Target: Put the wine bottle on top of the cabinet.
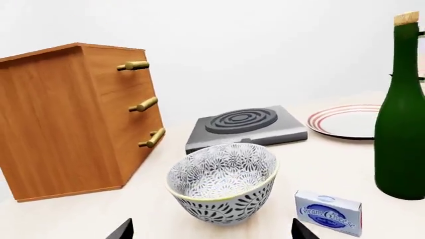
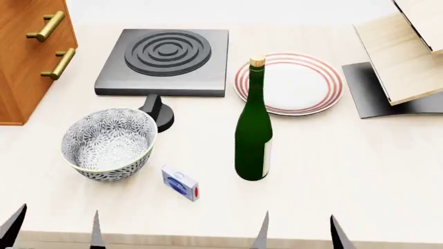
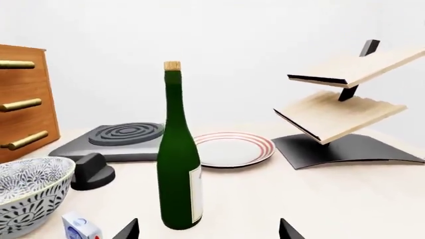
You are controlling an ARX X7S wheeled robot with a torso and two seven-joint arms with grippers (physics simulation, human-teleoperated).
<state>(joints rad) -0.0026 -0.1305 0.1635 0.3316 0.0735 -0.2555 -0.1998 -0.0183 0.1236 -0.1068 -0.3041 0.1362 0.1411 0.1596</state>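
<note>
Upright on the table [image 2: 360, 171], wine bottle [image 2: 253, 140] at plate's [image 2: 298, 85] seven o'clock, well apart from cabinet [image 2: 24, 67] at ten o'clock; left gripper [image 2: 54, 228] and right gripper [image 2: 299, 231] spread wide, holding nothing.

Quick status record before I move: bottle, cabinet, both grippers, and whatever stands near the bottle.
wine bottle: upright on the table, corked, not held
cabinet: far left, drawer handles facing the hotplate
left gripper: open, near edge, in front of the bowl
right gripper: open, near edge, in front of the bottle
near bottle: plate behind it, cream cheese box to its left
</note>
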